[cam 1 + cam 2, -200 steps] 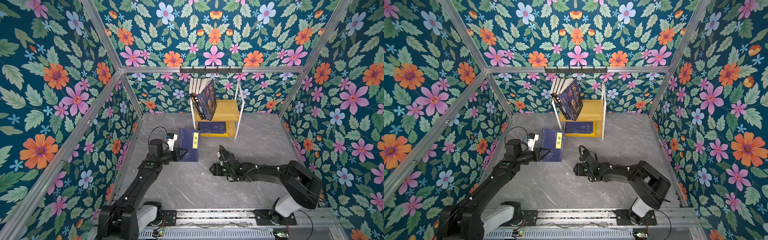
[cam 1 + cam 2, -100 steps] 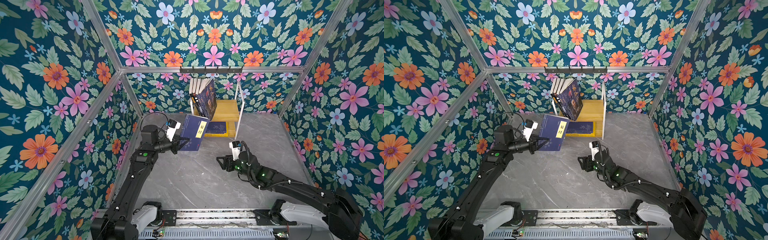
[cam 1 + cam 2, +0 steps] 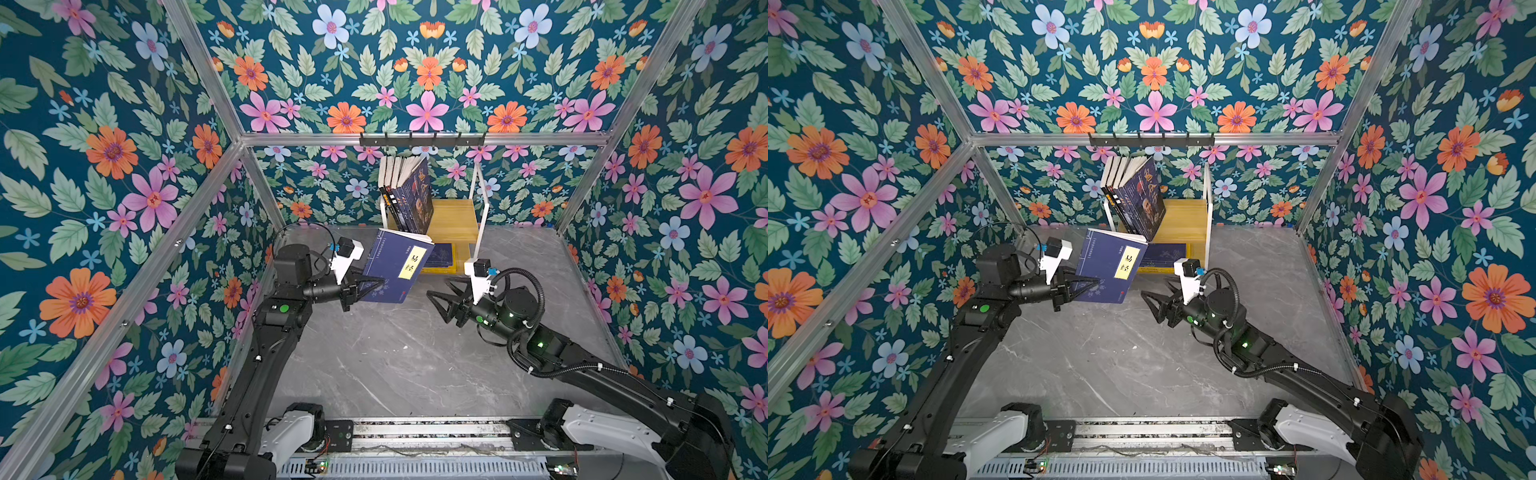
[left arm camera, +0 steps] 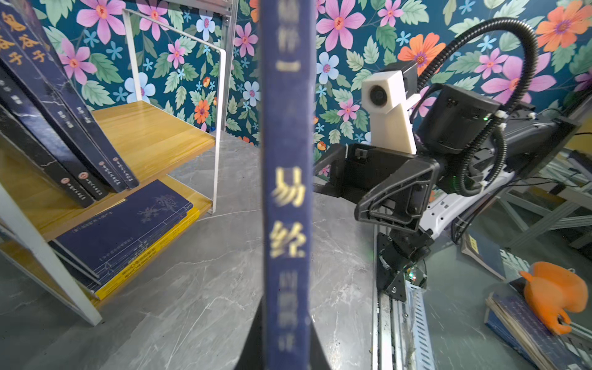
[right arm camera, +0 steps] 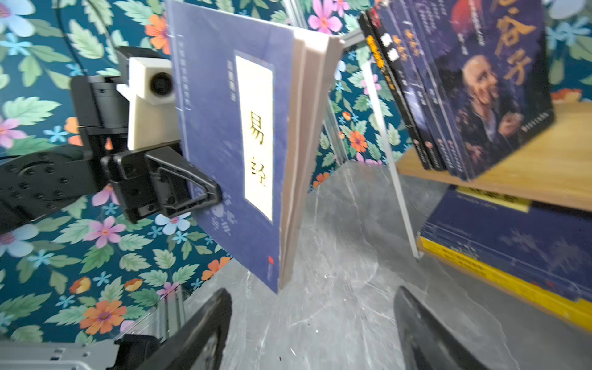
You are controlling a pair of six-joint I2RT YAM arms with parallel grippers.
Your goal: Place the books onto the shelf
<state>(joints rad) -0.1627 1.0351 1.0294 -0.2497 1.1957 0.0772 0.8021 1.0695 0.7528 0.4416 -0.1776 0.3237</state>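
My left gripper (image 3: 371, 286) (image 3: 1089, 284) is shut on the spine edge of a navy book (image 3: 400, 266) (image 3: 1113, 266) with a yellow title label. It holds the book upright in the air just in front of the shelf (image 3: 457, 216) (image 3: 1185, 218). In the left wrist view the book's spine (image 4: 286, 192) stands between my fingers. Several dark books (image 3: 409, 195) (image 5: 474, 89) lean on the shelf's upper board at its left. Navy and yellow books (image 3: 440, 257) (image 5: 512, 243) lie flat on the lower board. My right gripper (image 3: 438, 291) (image 5: 312, 323) is open and empty, right of the held book.
A black hook rail (image 3: 422, 139) runs along the back wall above the shelf. Floral walls close in the grey marble table (image 3: 395, 365) on three sides. The arms' base rail (image 3: 415, 432) runs along the front edge.
My left gripper has lifted the navy book off the table and carried it up towards the shelf. My right arm has risen, and its jaws have opened wider.
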